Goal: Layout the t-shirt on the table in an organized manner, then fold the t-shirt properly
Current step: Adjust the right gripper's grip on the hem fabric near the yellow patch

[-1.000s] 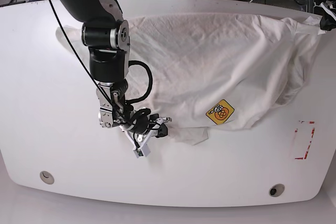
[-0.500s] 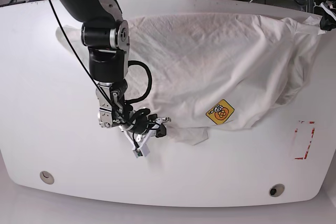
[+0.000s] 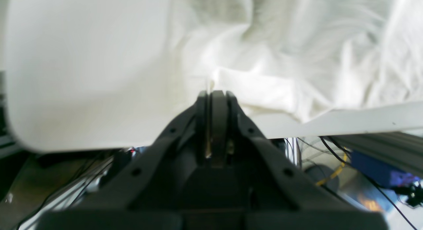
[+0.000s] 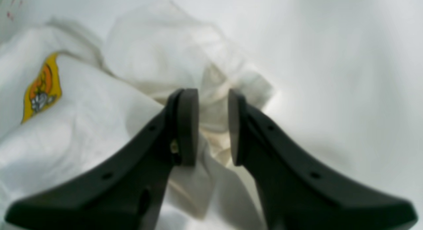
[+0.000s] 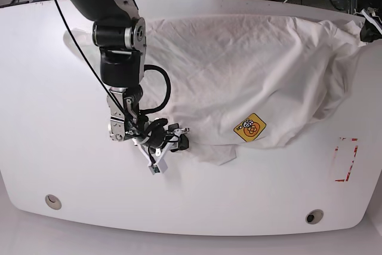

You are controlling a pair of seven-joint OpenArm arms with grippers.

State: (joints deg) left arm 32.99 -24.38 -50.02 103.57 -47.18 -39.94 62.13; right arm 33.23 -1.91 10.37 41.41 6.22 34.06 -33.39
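The white cotton t-shirt with a yellow patch [image 5: 250, 128] lies spread but rumpled across the glossy white table [image 5: 48, 106], unfolded, its far corner pinched by the clenched left gripper [image 3: 213, 94] while the right gripper [image 4: 213, 124] stands parted over a near hem, so smoothing and folding remain

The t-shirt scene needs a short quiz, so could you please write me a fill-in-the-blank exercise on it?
1. The small patch on the white t-shirt is mostly ____ in colour.
2. In the right wrist view, the right gripper has its jaws ____, with a fold of cloth between them.
3. In the left wrist view, the left gripper has its jaws pressed ____.
4. The tape marks on the table are ____.

Missing words: yellow; apart; together; red
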